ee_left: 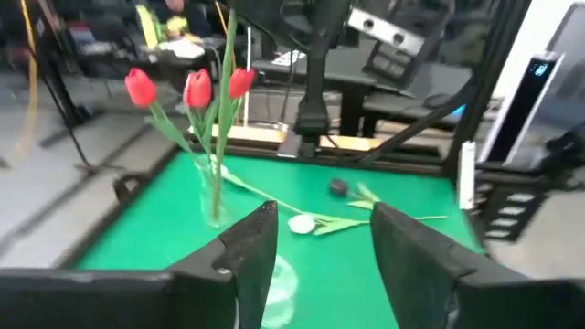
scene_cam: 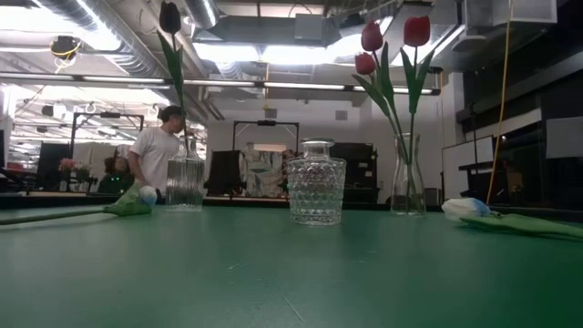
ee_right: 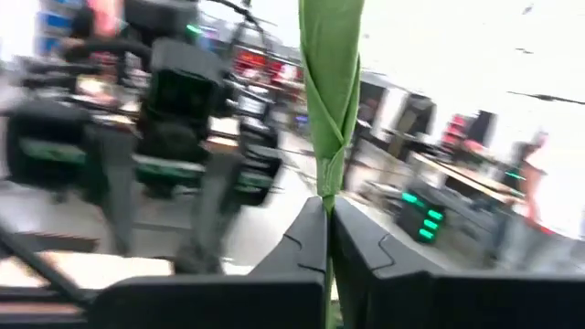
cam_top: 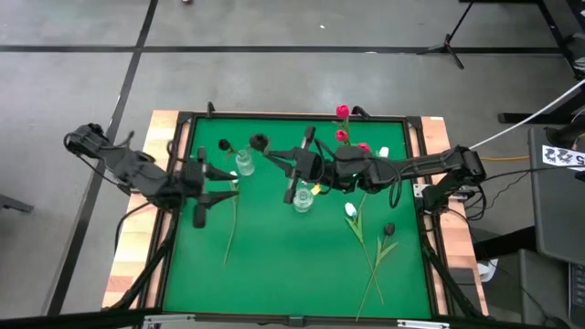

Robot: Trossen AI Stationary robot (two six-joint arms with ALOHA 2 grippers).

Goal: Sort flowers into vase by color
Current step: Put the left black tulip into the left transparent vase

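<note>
Your right gripper point(ee_right: 327, 239) was clamped on a tulip stem point(ee_right: 331, 82) running upright between its fingers, above the middle cut-glass vase point(cam_top: 303, 200); your left gripper point(ee_left: 322, 251) hung parted, empty — white tulip point(cam_top: 351, 210) lay right, nearer the right arm.

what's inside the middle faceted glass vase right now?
Nothing visible: in the low view the faceted vase looks empty. The tall vase holds three red tulips; the ribbed vase holds one dark tulip. From above, the right arm overhangs the faceted vase, partly hiding its mouth.
</note>
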